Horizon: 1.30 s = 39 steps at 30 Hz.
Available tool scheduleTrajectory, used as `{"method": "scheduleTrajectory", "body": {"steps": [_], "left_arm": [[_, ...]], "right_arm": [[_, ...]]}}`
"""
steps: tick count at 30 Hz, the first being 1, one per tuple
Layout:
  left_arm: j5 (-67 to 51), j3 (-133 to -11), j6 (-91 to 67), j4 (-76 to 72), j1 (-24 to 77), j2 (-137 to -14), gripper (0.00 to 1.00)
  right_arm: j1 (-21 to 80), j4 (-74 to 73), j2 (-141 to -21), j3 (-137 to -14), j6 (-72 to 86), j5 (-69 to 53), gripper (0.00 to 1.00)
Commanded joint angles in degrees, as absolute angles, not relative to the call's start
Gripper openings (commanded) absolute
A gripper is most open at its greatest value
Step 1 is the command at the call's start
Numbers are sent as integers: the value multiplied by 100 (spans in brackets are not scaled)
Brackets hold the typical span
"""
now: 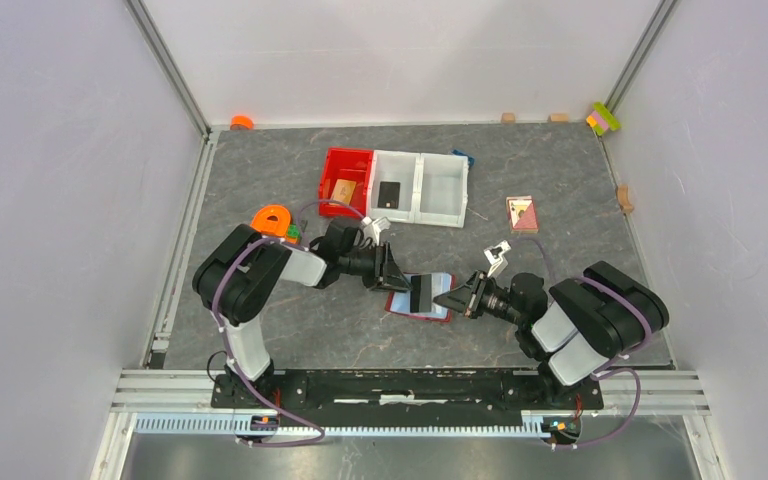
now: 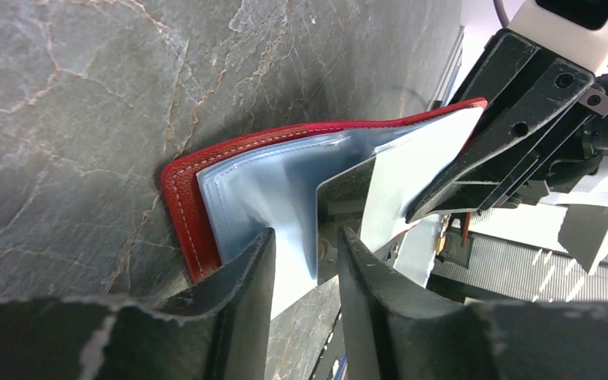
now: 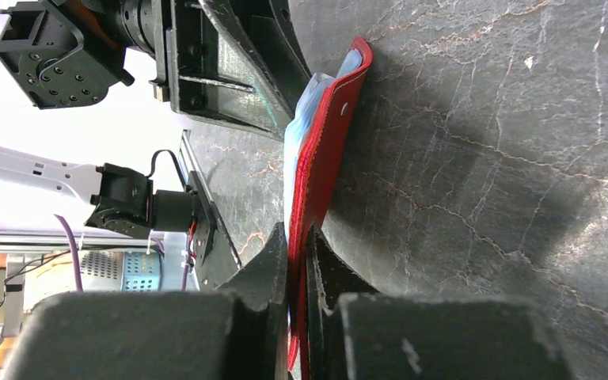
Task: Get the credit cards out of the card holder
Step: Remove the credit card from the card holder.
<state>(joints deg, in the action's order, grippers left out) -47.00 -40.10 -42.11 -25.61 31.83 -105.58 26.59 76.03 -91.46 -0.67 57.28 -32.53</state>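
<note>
The dark red card holder (image 1: pixel 397 305) lies open on the table between both arms, pale blue sleeves facing up. My right gripper (image 3: pixel 297 233) is shut on the edge of its red cover (image 3: pixel 324 150), which stands tilted off the table. My left gripper (image 2: pixel 307 237) is open at the other side, its fingers either side of the edge of a glossy grey card (image 2: pixel 348 198) that sticks out of the sleeves (image 2: pixel 261 190). A tan credit card (image 1: pixel 343 190) lies in the red bin (image 1: pixel 332 165). A black one (image 1: pixel 389 193) lies in the white bin (image 1: pixel 400 160).
A second white bin (image 1: pixel 443 187) adjoins the first. A pink-and-white patterned card (image 1: pixel 521 213) lies at the right. An orange object (image 1: pixel 273 220) sits beside the left arm. Small blocks lie along the back wall.
</note>
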Motion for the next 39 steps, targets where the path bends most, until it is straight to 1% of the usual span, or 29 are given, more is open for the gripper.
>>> {"method": "scheduleTrajectory", "body": {"steps": [1, 5, 10, 14, 19, 22, 25, 26, 27, 33, 39], "left_arm": [[-4837, -3987, -4405, -2920, 3173, -10575, 44], [-5104, -3945, -4746, -3491, 3201, -10751, 45], [-5320, -3903, -5061, -4016, 3238, -10863, 38], [-5408, -3878, -5186, -4278, 3279, -10841, 37], [-5605, -3754, -5756, -5218, 3278, -10926, 37], [-5660, -3729, -5894, -5470, 3263, -10985, 25], [-5632, -3694, -5897, -5482, 3185, -10982, 8], [-5613, -3664, -5921, -5529, 3151, -10971, 4], [-5603, -3636, -5953, -5585, 3105, -10969, 2], [-5573, -3455, -6205, -6037, 2897, -10971, 2], [-5461, -3245, -6317, -6305, 2636, -10903, 2]], "right_arm": [[2671, 8118, -9020, -62, 5770, -3343, 0], [2672, 8213, -9030, -67, 5858, -3377, 0], [2678, 8265, -9041, -79, 5895, -3394, 0], [2681, 8539, -9152, -70, 6063, -3441, 0], [2673, 8649, -9220, -70, 6131, -3448, 0], [2676, 8627, -9211, -70, 6111, -3419, 0], [2671, 8525, -9184, -71, 6041, -3395, 0], [2671, 8494, -9169, -70, 6015, -3391, 0], [2667, 8474, -9170, -70, 5995, -3385, 0], [2406, 8536, -9130, -31, 5983, -3572, 0], [2057, 8087, -9084, -106, 5591, -3756, 0]]}}
